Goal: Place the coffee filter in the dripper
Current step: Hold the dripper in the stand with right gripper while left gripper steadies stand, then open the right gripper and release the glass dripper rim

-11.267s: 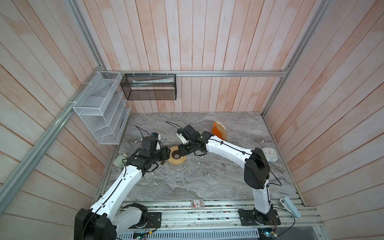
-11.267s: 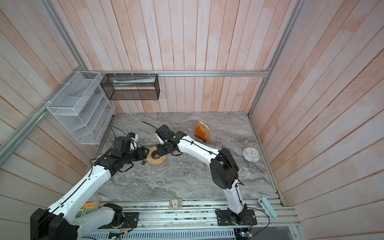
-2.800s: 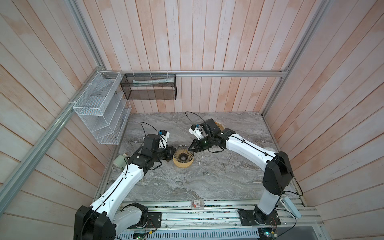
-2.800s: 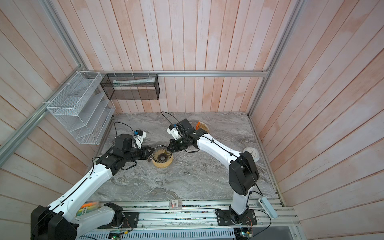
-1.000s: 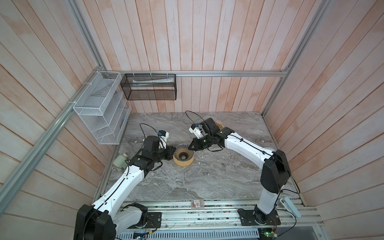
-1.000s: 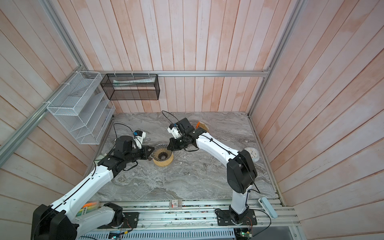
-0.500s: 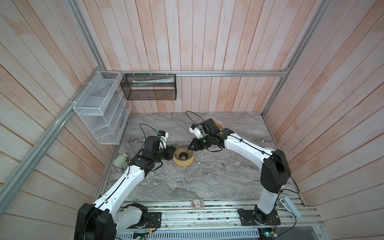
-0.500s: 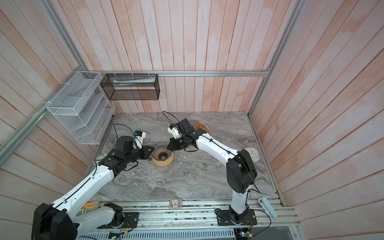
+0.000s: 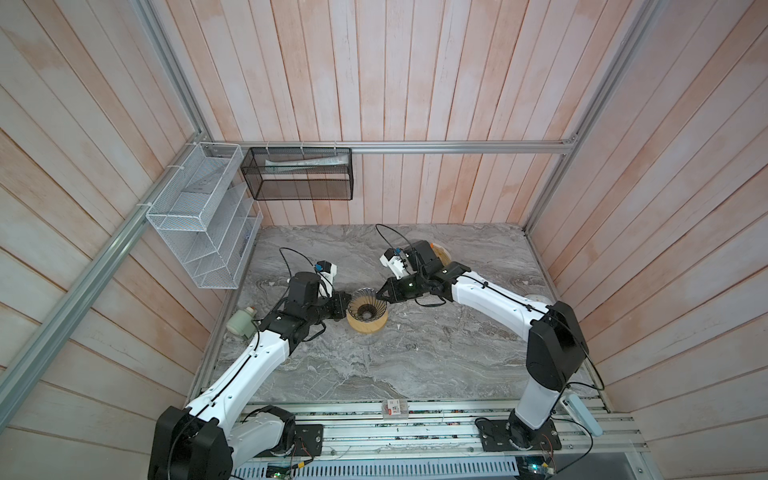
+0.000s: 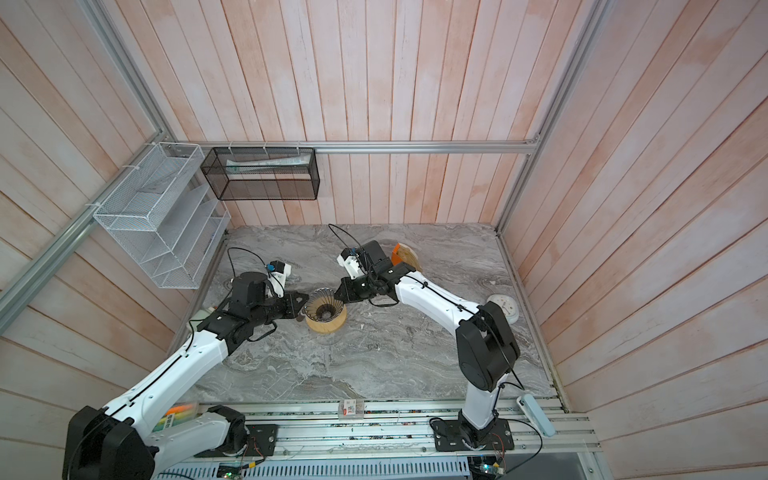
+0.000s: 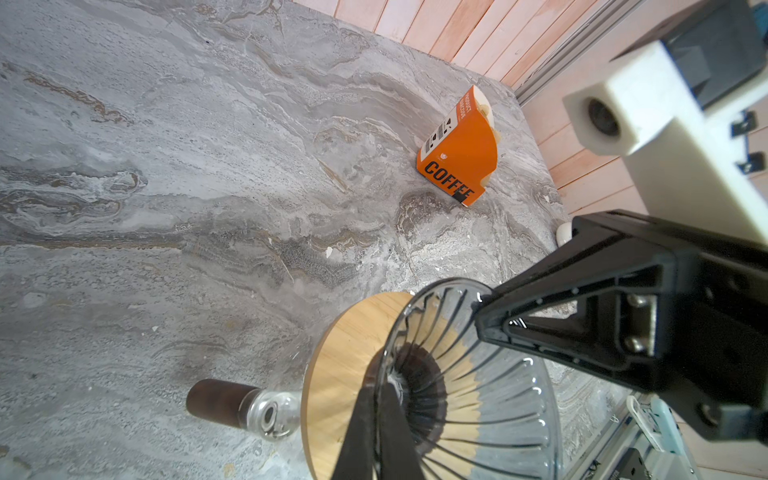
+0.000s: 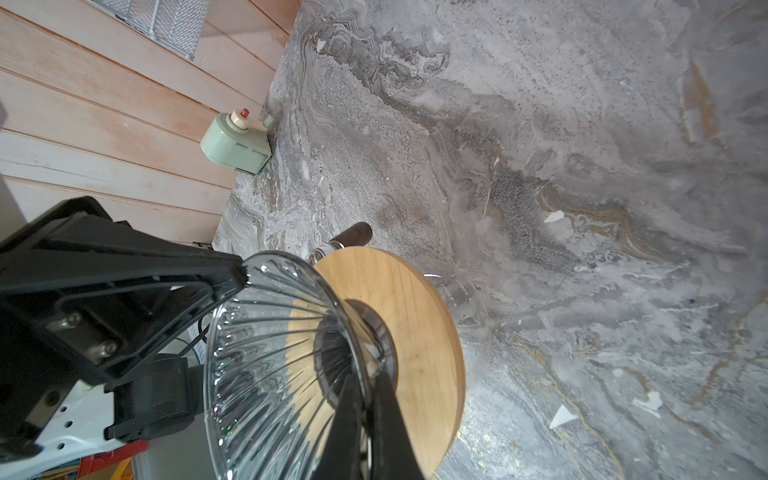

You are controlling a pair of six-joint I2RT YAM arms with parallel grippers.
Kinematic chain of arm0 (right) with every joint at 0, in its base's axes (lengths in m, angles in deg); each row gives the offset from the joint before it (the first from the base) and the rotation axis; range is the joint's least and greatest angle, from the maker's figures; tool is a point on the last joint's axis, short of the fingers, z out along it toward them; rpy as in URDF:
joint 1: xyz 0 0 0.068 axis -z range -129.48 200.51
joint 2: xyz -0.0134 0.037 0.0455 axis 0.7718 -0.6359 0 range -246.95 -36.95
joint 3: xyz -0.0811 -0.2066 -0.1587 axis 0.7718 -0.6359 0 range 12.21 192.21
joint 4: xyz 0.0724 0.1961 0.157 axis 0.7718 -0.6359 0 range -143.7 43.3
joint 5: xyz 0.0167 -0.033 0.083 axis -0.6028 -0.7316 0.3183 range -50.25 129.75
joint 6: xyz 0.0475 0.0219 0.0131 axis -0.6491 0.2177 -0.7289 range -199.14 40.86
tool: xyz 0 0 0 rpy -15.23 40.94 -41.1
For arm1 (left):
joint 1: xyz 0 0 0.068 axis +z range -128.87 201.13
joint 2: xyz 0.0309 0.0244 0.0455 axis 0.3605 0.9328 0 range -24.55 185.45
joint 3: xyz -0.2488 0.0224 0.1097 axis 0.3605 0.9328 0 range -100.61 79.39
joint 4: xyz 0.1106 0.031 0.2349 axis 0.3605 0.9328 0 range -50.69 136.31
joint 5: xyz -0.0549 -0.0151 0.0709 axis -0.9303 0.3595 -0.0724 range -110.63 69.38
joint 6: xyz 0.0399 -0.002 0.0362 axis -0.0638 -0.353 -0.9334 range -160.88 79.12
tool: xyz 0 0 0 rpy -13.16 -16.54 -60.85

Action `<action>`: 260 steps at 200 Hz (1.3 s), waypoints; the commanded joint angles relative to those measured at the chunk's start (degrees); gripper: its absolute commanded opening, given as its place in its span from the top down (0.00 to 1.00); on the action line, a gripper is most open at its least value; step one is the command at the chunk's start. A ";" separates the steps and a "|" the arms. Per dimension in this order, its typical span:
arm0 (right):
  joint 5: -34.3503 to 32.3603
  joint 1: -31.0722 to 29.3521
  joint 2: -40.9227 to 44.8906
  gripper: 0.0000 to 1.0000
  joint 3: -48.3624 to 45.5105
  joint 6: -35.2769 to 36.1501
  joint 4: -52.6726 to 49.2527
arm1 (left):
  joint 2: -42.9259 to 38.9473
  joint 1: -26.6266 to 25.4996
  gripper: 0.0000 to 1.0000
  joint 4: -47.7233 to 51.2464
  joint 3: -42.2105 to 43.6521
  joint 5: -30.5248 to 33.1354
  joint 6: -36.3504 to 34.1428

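1. Rim contact on both sides: the left gripper (image 9: 347,305) and the right gripper (image 9: 379,294) meet the dripper (image 9: 366,306) from opposite sides, tips facing each other across its mouth.
2. Left gripper: its jaws are drawn in to a thin slit, with the rim of the dripper pinched between them.
3. Right gripper: the same narrow pinch, clamped on the far side of the rim.
4. The dripper stands upright between the two sets of fingertips. Its narrow end is down in the hole of the wooden ring (image 11: 345,365), which lies just below both grippers.
5. The ring rests on a glass vessel (image 11: 270,415). Its brown handle (image 11: 218,401) pokes out from under the ring, near the left gripper.
6. Coffee filter (image 11: 487,110): only a light-tan edge shows, sticking out of the orange box (image 11: 457,153). The box stands behind the right gripper's wrist, well apart from both sets of fingertips.
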 commanded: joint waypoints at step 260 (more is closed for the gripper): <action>-2.24 4.23 -3.19 0.85 1.67 7.66 -8.12 | 1.85 -5.89 0.93 9.92 1.41 -1.04 3.94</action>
